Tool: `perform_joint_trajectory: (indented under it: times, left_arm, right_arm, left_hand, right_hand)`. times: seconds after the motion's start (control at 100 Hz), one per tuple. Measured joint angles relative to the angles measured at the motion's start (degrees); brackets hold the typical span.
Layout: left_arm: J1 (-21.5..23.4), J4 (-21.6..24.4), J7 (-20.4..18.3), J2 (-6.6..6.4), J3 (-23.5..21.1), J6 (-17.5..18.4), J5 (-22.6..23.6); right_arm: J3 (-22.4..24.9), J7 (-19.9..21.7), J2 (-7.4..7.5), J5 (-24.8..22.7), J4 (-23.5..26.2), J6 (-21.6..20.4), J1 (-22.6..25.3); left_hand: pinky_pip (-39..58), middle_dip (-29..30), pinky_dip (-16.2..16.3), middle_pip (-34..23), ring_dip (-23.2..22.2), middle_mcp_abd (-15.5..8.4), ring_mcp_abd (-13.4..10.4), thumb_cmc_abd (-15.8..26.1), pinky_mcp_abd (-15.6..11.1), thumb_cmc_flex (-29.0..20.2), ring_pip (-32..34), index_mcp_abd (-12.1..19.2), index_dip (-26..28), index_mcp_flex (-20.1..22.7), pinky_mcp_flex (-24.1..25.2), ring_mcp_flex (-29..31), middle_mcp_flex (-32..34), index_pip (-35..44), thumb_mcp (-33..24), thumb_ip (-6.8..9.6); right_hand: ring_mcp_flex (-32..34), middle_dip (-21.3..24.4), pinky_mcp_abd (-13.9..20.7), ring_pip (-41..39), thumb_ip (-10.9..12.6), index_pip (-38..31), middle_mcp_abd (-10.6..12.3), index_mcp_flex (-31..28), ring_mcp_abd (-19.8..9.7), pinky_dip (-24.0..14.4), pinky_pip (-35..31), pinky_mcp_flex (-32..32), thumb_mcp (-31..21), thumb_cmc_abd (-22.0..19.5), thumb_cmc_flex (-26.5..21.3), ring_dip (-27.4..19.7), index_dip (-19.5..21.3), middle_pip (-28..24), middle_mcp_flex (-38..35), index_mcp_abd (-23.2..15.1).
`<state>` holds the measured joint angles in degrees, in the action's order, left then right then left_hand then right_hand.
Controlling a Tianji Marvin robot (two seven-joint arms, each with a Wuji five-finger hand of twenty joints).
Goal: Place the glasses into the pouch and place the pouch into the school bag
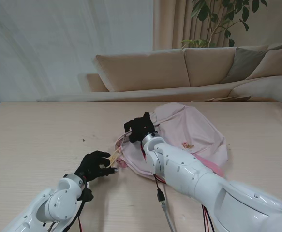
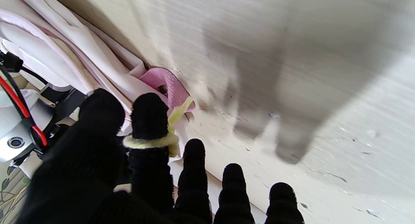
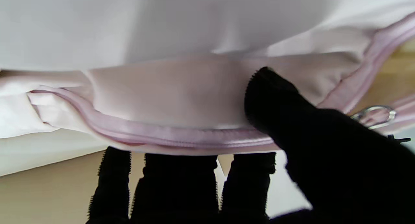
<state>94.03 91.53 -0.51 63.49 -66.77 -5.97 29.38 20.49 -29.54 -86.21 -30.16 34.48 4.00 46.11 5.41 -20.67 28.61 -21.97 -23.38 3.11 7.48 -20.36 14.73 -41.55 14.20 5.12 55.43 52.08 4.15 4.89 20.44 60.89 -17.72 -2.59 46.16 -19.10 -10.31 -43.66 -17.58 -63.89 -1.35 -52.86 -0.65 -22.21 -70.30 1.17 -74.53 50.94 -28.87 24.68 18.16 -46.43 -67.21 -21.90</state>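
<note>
Our right hand (image 1: 140,128) pinches the open edge of the pink school bag (image 1: 194,130) on the desk (image 1: 44,140) and holds it up. Our left hand (image 1: 96,166) has a yellow cord (image 2: 149,142) looped on one finger. The cord runs toward the bag's mouth. We cannot see the pouch or the glasses, so maybe they are already inside. We think letting go is what is left.

Light wooden desk (image 1: 39,140) here, with a soft pale-pink fabric school bag (image 1: 199,133) slumped on it right of centre.
</note>
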Motion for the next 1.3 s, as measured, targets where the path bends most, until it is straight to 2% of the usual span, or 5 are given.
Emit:
perform_joint_trajectory:
  times: [0.14,0.38,0.71,1.13,1.3]
  left_arm:
    - [-1.17,-1.01,-0.04,-0.02,0.56,0.43,-0.03]
    - [-5.98,-5.38,-1.38,-0.05,1.52,2.79,0.29]
    - [-11.66,-10.77,-4.00,-0.41,2.12,5.54,0.92]
    - [1.11,0.56,-8.79,-2.36,-1.12,7.73,1.37]
    - [2.28,2.01,-3.91,-2.31,1.58,8.00,-0.18]
  right_arm:
    - [-0.80,-1.88,-0.75,-0.53,-2.03,-1.36,-0.53]
    - [0.94,-3.58,0.12,-2.38,-0.51,1.48,-0.40]
    - [4.22,-2.45,4.52,-4.51,2.66,4.70,0.08]
    - [6.29,-7.95,1.76,-1.75,-2.93,13.24,-0.31]
    - [7.16,-6.85,1.97,-1.33,-1.84,14.79,-0.02]
  left_hand:
    - [0.00,0.00,0.01,0.00,0.00,0.00,0.00,0.00,0.00,0.00,0.00,0.00,0.00,0.00,0.00,0.00,0.00,0.00,-0.01,0.00]
    - [0.00,0.00,0.01,0.00,0.00,0.00,0.00,0.14,0.02,0.06,0.49,0.07,0.01,0.00,-0.31,0.25,0.00,0.00,-0.01,0.00]
    - [0.00,0.00,0.02,0.12,0.00,0.00,0.00,2.16,0.04,0.76,1.12,3.17,2.08,-2.84,-0.69,0.51,0.00,0.60,0.12,0.00]
    - [0.00,0.00,0.03,-0.07,0.00,0.00,0.00,2.76,0.09,0.81,2.49,2.79,2.89,-2.86,-1.25,0.55,2.14,0.60,0.14,0.00]
    - [0.00,0.00,0.03,0.01,0.00,0.00,0.04,2.76,0.70,0.81,3.30,2.27,3.45,-2.75,-2.41,1.20,2.17,0.64,0.18,0.00]
  right_hand:
    - [9.90,-5.29,-2.45,-9.61,-3.10,-0.06,-2.07,-5.41,3.42,-2.78,-2.77,-8.01,-5.46,7.31,0.00,-1.39,0.58,-4.71,-6.67,4.28]
    - [14.54,-11.16,-3.47,-16.21,-3.38,-0.78,-5.53,-10.96,8.44,-4.71,-5.52,-15.14,-6.74,18.15,-3.63,-2.52,1.46,-7.71,-10.44,9.02]
    - [14.44,-13.91,-3.64,-17.52,-3.35,-0.82,-6.81,-10.96,9.80,-4.73,-5.52,-14.54,-6.76,17.51,-4.13,-2.00,3.13,-8.17,-10.44,11.26]
    - [14.44,-14.14,-3.63,-17.57,-3.44,-0.82,-7.02,-10.96,10.03,-5.33,-5.52,-15.16,-6.76,17.49,-4.13,-2.00,5.10,-8.22,-10.44,11.89]
    - [14.32,-14.60,-3.63,-17.57,-3.44,0.33,-7.02,-9.67,10.04,-5.35,-5.52,-14.61,-6.76,13.93,-4.13,-2.09,6.09,-8.22,-10.19,12.37]
